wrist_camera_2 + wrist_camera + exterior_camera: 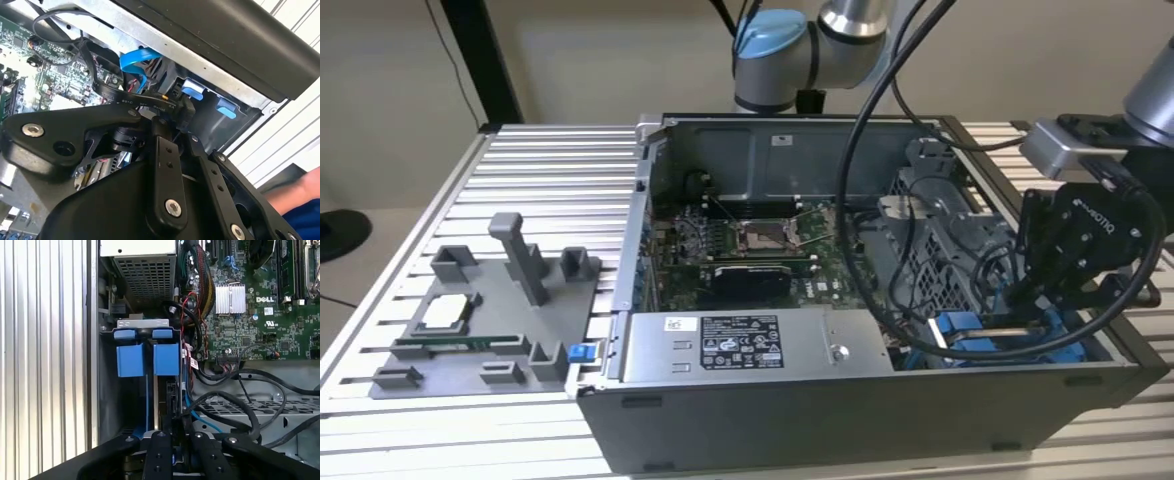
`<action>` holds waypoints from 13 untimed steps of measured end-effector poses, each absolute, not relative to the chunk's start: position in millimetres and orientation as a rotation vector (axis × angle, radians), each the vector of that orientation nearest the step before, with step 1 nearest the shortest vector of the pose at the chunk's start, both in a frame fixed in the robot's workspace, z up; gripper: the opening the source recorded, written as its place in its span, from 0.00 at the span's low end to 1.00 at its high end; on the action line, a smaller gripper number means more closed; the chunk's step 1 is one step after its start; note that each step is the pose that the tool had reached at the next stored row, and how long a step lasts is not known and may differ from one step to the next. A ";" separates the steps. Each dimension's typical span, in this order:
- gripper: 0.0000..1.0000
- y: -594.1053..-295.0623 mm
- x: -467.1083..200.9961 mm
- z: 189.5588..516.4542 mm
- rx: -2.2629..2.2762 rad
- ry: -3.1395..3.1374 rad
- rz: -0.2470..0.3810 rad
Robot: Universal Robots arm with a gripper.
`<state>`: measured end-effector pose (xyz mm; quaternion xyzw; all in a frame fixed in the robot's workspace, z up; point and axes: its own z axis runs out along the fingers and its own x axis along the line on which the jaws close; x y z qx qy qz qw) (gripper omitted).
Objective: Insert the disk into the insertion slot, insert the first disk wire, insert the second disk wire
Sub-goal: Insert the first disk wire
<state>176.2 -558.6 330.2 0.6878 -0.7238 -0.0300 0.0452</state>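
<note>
The arm (781,55) hangs bent over, its pincer (1017,322) pointing downward, perhaps slightly tilted

- Open grey computer case (854,420) on a slatted metal tabletop (547,165).
- Green motherboard (680,250) inside, silver box (841,350) just beside it.
- Grey fixture tray (507,325) with upright posts, beside the case.
</note>
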 end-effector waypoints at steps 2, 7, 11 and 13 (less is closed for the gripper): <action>0.00 -558.6 176.2 330.1 2.101 -2.211 -0.092; 1.00 -558.6 176.2 330.9 2.101 -2.211 -0.092; 1.00 -558.8 176.2 341.1 2.099 -2.209 -0.095; 1.00 -559.0 176.1 347.7 2.098 -2.208 -0.097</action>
